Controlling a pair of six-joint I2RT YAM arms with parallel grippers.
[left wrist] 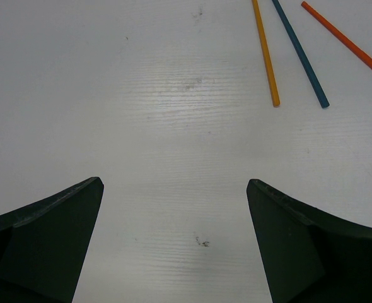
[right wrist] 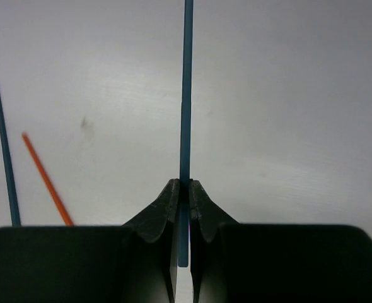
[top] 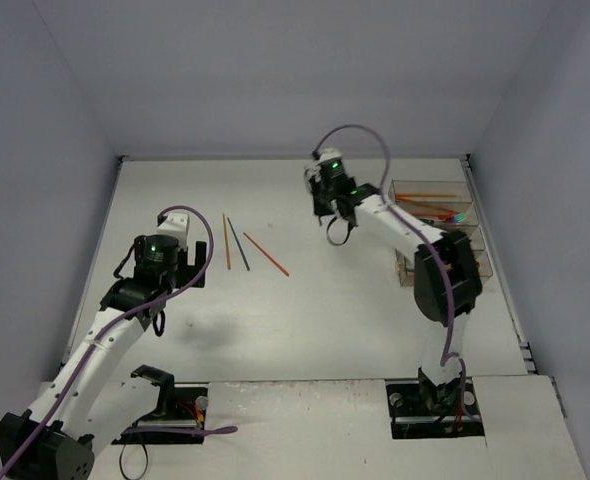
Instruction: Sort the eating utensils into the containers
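My right gripper (right wrist: 184, 186) is shut on a teal chopstick (right wrist: 186, 95) that sticks straight out ahead of the fingers, held above the table; in the top view this gripper (top: 335, 232) is left of the containers (top: 396, 192). Three more chopsticks lie on the table: a yellow-orange one (top: 226, 241), a teal one (top: 238, 243) and an orange-red one (top: 266, 254). My left gripper (left wrist: 174, 183) is open and empty, just short and left of them; in the top view it (top: 194, 270) is near their left side. The left wrist view shows the yellow-orange one (left wrist: 266, 53), the teal one (left wrist: 301, 53) and the orange-red one (left wrist: 347, 41).
The clear bins stand along the right table edge, partly hidden by my right arm (top: 443, 275), with several coloured utensils (top: 430, 207) inside. Grey walls close in the table at the back and both sides.
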